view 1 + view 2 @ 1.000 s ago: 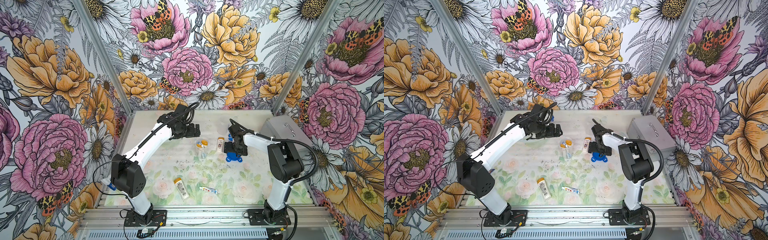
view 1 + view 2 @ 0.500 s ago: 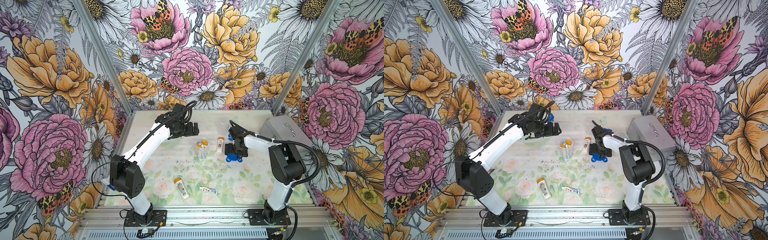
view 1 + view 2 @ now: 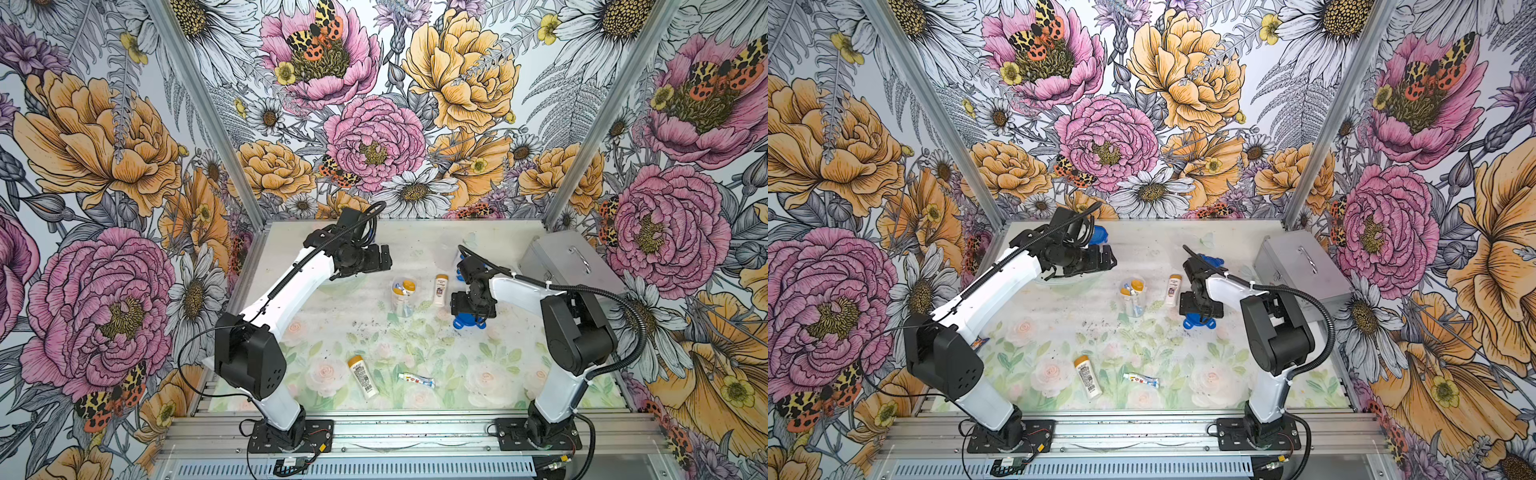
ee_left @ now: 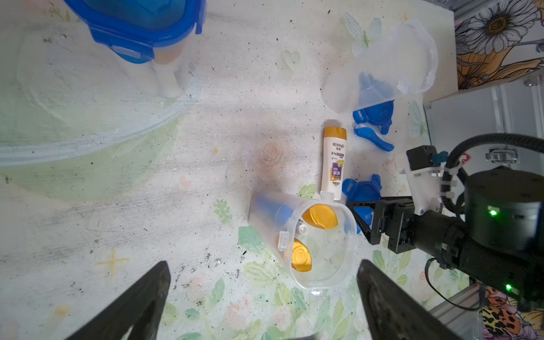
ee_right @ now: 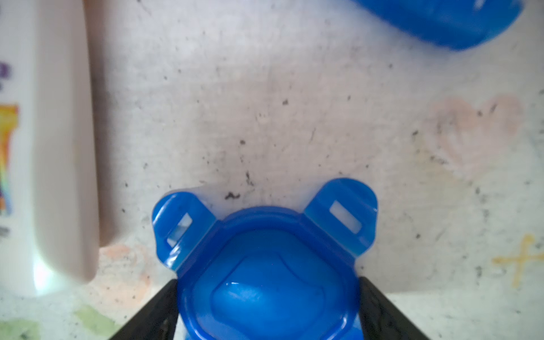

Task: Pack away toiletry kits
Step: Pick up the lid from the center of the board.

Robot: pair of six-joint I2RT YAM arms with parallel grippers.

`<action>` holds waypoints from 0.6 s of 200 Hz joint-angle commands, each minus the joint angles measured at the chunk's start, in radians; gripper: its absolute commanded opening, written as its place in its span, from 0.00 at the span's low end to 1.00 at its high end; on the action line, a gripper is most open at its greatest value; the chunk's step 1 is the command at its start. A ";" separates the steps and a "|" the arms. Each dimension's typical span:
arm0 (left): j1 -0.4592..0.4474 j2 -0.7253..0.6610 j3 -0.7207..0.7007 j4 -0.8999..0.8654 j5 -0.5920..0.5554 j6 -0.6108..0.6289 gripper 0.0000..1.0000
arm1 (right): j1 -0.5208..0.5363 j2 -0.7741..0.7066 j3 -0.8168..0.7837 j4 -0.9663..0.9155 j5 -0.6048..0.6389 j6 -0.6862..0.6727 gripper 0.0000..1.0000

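Observation:
A blue four-tab lid (image 5: 265,265) lies flat on the table (image 3: 469,323), and my right gripper (image 5: 268,282) stands over it with a finger pressed against each side. To its left an open clear cup (image 3: 402,297) stands with two orange-capped bottles and a toothpaste tube inside. A loose bottle (image 3: 441,289) lies between the cup and the lid. My left gripper (image 4: 263,265) hovers open and empty behind the cup (image 4: 309,244). Another bottle (image 3: 363,376) and a toothpaste tube (image 3: 416,379) lie near the front edge.
A silver metal case (image 3: 573,270) sits at the right rear. An empty clear cup (image 4: 382,67) lies tipped at the back with a second blue lid (image 4: 374,113) beside it. A lidded cup (image 3: 1099,235) stands behind my left arm.
My right gripper's fingers have narrowed onto the blue lid. My left arm has drawn back a little toward the left rear, still open.

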 commanded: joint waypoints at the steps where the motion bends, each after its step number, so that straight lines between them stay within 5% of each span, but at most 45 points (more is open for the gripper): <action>1: 0.019 -0.037 -0.013 0.020 0.023 0.002 0.99 | 0.019 -0.066 -0.023 -0.019 -0.013 0.001 0.79; 63: 0.053 -0.041 -0.029 0.020 0.035 0.013 0.99 | 0.101 -0.250 -0.017 -0.070 0.014 -0.036 0.78; 120: 0.066 -0.043 -0.038 0.020 0.021 0.017 0.99 | 0.168 -0.232 0.231 -0.276 0.069 -0.050 0.77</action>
